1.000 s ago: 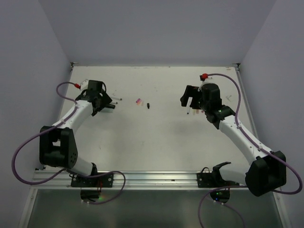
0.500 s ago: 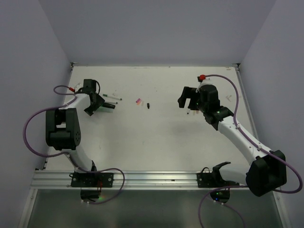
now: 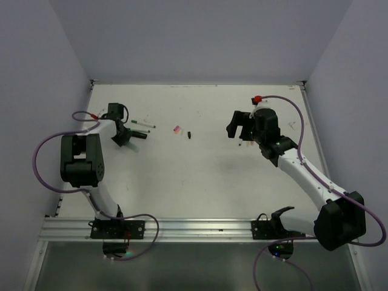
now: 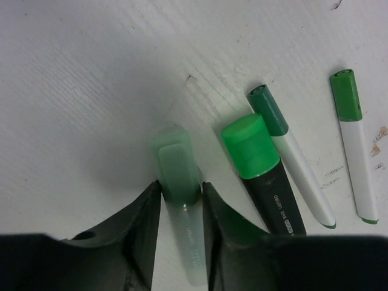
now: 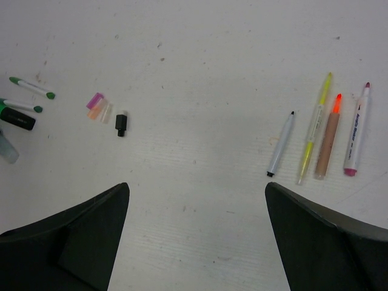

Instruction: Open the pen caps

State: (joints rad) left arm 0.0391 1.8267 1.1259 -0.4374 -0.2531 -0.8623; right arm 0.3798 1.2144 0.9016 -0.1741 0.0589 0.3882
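While the left gripper clamps its two dark fingers against either side of a pale green pen, that pen lies flat on the white table at the far left, its translucent, square-ended pale green cap on and sticking out just past the fingertips. Just beside it lies a black marker with a stubby bright green cap, then two slim white pens, one with a dark green cap and one with a mid-green cap; all four caps are seated on their pens. The right gripper hangs above the table with its jaws spread wide and nothing between them. Below it to the left, four loose caps sit close together: a pink cap, a pale orange cap and a clear whitish cap touching in a row, and a short black cap apart from them. To the right, four uncapped pens lie side by side: a white pen, a yellow highlighter, an orange highlighter and a pink-tipped white pen.
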